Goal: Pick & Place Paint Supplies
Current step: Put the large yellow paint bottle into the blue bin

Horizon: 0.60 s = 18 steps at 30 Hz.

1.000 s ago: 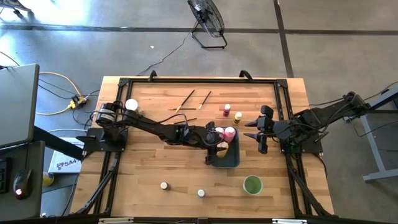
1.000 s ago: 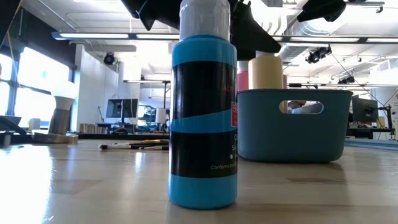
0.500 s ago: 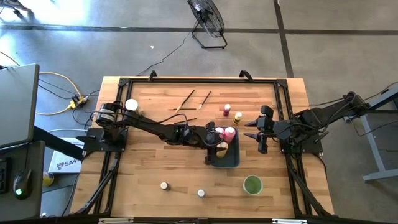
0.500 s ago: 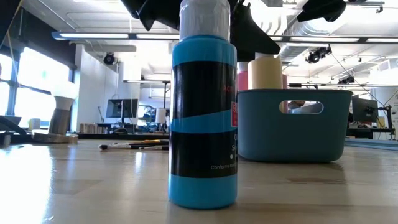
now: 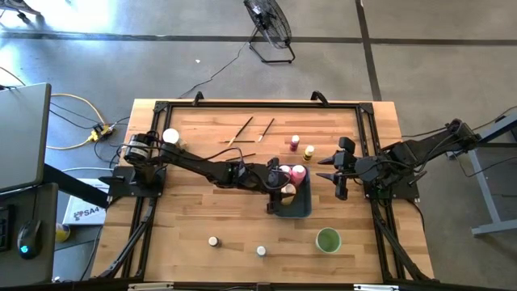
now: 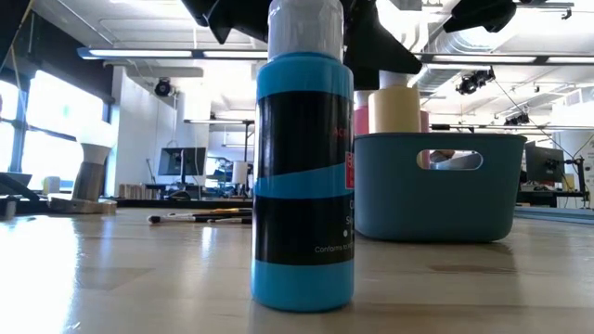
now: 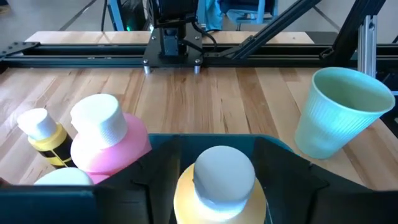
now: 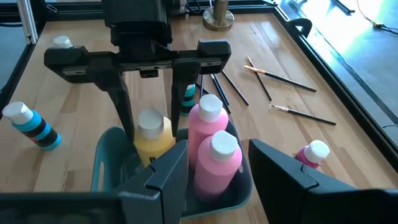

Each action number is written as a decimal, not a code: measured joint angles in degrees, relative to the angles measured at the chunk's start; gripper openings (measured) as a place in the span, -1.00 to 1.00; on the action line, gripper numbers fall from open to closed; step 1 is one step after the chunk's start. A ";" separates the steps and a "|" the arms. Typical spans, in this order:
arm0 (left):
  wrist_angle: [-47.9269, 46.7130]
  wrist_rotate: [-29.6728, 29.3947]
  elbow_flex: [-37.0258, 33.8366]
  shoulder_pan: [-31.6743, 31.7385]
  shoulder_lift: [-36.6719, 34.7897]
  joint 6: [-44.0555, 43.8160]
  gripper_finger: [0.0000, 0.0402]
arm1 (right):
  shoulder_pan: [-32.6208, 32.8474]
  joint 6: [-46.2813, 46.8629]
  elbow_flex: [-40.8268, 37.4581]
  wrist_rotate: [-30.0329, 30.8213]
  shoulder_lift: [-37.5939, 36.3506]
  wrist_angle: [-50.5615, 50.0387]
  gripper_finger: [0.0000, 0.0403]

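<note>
Your left gripper [image 8: 147, 96] has just spread its fingers off the white-capped yellow squeeze bottle [image 8: 151, 138], now standing released in the blue-grey plastic tray [image 8: 109, 163]; your right gripper [image 5: 338, 172] waits open beside it.

Bright even daylight, window glare at the low view's left, soft shadows on the counter [image 5: 202, 218], blurred background

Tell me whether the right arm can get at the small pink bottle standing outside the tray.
Probably yes. The right gripper hangs open beside the tray, and the small pink bottle stands on bare wood nearby with only the small yellow bottle next to it. The left gripper is busy over the tray.
</note>
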 joint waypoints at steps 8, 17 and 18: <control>1.37 0.02 0.00 0.02 0.00 0.01 0.20 | 0.00 0.00 0.00 0.00 0.00 0.00 -0.20; 0.42 0.09 -0.04 0.00 -4.48 5.80 0.22 | 0.00 0.00 0.00 -0.01 0.00 0.02 -0.20; -0.05 0.17 -0.04 0.00 -5.25 6.02 0.22 | 0.00 0.00 0.00 -0.01 0.00 0.02 -0.20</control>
